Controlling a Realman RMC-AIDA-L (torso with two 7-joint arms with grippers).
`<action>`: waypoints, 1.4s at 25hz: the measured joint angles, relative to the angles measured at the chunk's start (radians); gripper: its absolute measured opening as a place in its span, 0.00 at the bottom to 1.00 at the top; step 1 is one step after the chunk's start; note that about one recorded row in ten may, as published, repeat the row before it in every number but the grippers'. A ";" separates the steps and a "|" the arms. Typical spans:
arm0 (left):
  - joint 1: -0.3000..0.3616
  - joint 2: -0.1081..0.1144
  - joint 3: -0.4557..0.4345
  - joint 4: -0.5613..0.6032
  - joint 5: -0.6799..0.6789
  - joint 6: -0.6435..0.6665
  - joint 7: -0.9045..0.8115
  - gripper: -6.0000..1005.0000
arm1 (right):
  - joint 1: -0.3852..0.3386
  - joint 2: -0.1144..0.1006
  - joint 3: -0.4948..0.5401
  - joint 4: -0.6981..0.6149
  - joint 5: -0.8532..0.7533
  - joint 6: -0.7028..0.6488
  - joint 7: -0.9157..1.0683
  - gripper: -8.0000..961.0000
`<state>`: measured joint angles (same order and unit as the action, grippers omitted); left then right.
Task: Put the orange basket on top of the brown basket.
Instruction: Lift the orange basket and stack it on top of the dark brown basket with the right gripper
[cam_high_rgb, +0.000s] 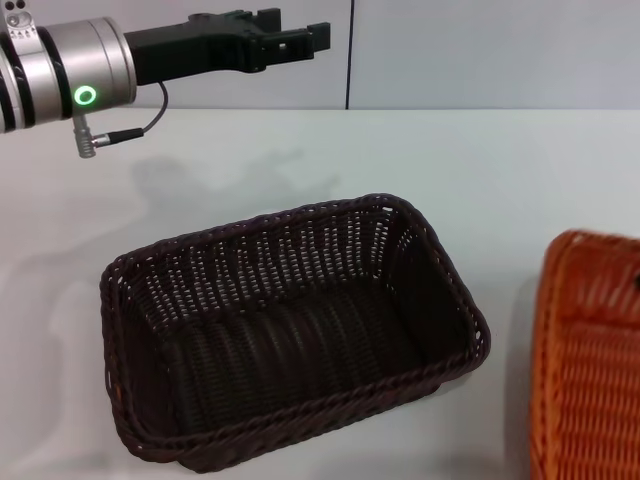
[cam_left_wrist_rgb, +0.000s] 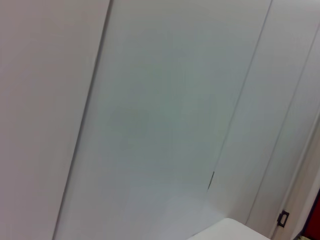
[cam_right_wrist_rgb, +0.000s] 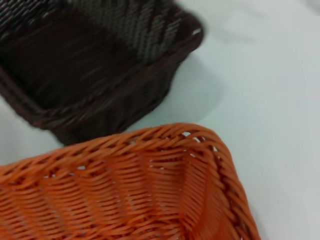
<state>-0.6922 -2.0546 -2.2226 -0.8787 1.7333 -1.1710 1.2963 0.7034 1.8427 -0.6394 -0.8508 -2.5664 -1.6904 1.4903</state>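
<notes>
The brown basket (cam_high_rgb: 290, 330) sits open side up on the white table, in the middle of the head view. It also shows in the right wrist view (cam_right_wrist_rgb: 95, 65). The orange basket (cam_high_rgb: 590, 360) is at the right edge of the head view, cut off by the frame, a short gap right of the brown one. The right wrist view looks closely down into the orange basket (cam_right_wrist_rgb: 130, 190). Only a small dark bit of my right gripper (cam_high_rgb: 636, 281) shows over its rim. My left gripper (cam_high_rgb: 292, 42) is open and empty, raised high behind the brown basket just left of the middle of the head view.
The white table (cam_high_rgb: 480, 170) stretches behind and around both baskets. A pale panelled wall (cam_left_wrist_rgb: 160, 100) stands behind the table. The left arm's cable and plug (cam_high_rgb: 110, 137) hang below its wrist.
</notes>
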 joint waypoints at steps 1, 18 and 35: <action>0.000 0.000 0.000 0.000 0.000 0.002 0.000 0.86 | -0.010 -0.007 0.043 -0.022 0.001 -0.019 0.000 0.21; 0.004 0.007 -0.021 -0.003 0.000 0.024 0.012 0.86 | -0.160 -0.091 0.515 -0.177 0.319 -0.005 0.177 0.17; 0.000 0.007 -0.037 0.007 0.000 0.085 0.026 0.86 | -0.195 0.178 0.476 -0.059 0.836 0.034 0.215 0.17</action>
<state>-0.6927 -2.0475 -2.2597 -0.8718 1.7334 -1.0861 1.3223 0.5084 2.0207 -0.1632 -0.9094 -1.7301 -1.6560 1.7053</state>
